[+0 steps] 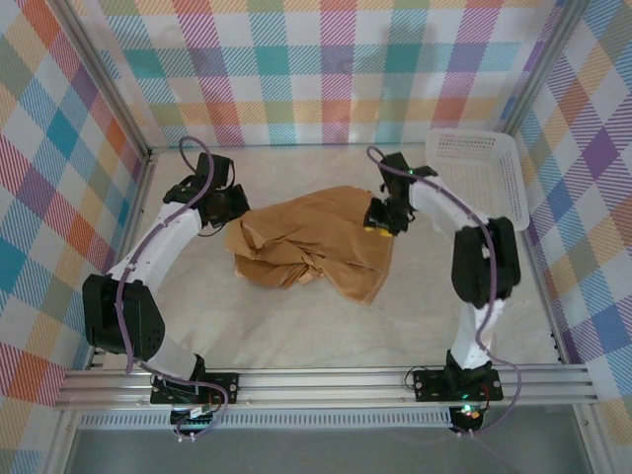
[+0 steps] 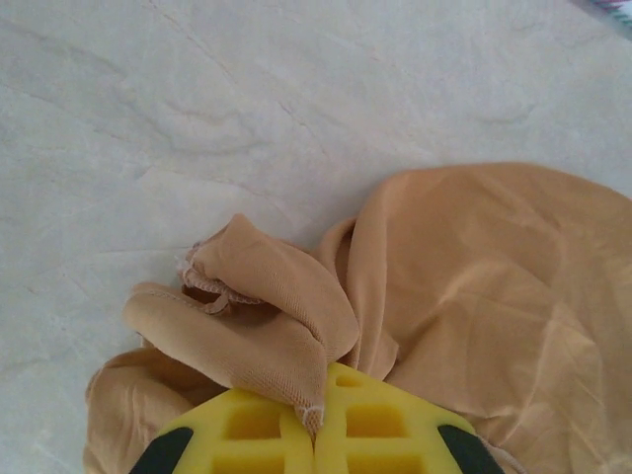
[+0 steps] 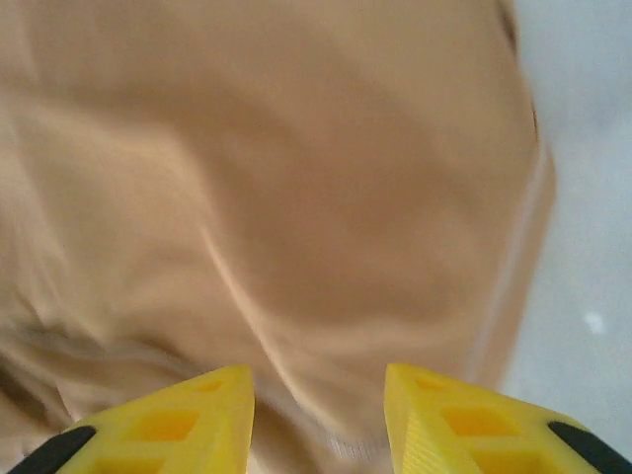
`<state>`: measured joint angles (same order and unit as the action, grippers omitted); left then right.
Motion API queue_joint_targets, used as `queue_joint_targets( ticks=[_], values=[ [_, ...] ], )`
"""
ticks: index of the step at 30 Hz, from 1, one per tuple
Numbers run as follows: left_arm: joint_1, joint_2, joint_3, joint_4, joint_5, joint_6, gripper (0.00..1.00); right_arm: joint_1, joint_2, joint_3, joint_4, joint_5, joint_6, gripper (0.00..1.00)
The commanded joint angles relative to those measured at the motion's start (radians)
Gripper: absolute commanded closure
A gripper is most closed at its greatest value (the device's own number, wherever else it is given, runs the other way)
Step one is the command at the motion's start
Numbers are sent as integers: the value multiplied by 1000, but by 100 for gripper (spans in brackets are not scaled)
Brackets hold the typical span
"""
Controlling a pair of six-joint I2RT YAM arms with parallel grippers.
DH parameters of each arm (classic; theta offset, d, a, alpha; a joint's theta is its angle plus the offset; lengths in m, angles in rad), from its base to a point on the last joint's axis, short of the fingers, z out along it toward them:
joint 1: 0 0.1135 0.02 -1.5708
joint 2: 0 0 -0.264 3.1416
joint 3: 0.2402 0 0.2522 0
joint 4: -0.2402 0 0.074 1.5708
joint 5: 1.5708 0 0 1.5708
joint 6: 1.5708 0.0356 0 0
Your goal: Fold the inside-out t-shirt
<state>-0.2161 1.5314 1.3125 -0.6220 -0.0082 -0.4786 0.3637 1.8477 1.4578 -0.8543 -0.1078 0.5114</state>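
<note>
Your crumpled inside-out t-shirt [image 1: 311,242] lies in the middle of the table [image 1: 296,336], between both arms. The left jaws pinch a bunched fold of it; the right jaws stand parted over the cloth.

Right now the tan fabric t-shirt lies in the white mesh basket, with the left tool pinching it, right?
No. The top external view shows the tan fabric t-shirt on the table, outside the white mesh basket; the left tool pinches it.
</note>
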Motion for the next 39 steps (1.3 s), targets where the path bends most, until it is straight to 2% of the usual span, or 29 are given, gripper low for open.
queue_joint_targets(
  ticks=[1,6,19,23,25,29,31,36,39],
  values=[
    [15,-30,-19,25,22,-6,100,22,-113,-174,90,-9,30,60],
    [17,-42,-37,19,25,-3,100,27,-153,-346,176,-43,61,60],
    [20,-96,-75,3,20,2,100,27,-32,-388,241,-50,56,59],
    [22,-104,-77,-6,17,5,100,27,-37,-407,239,-12,45,59],
    [23,-109,-79,-4,17,2,100,27,-35,-409,246,-12,45,64],
    [23,-121,-75,-13,22,1,100,27,-43,-392,237,-18,45,91],
    [23,-132,-65,-27,14,5,100,27,-66,-370,211,-12,39,100],
    [33,-149,7,-111,-27,21,100,27,-160,-238,79,4,4,100],
    [49,-155,85,-156,-36,34,100,27,-215,-94,-12,26,-26,100]
  ],
)
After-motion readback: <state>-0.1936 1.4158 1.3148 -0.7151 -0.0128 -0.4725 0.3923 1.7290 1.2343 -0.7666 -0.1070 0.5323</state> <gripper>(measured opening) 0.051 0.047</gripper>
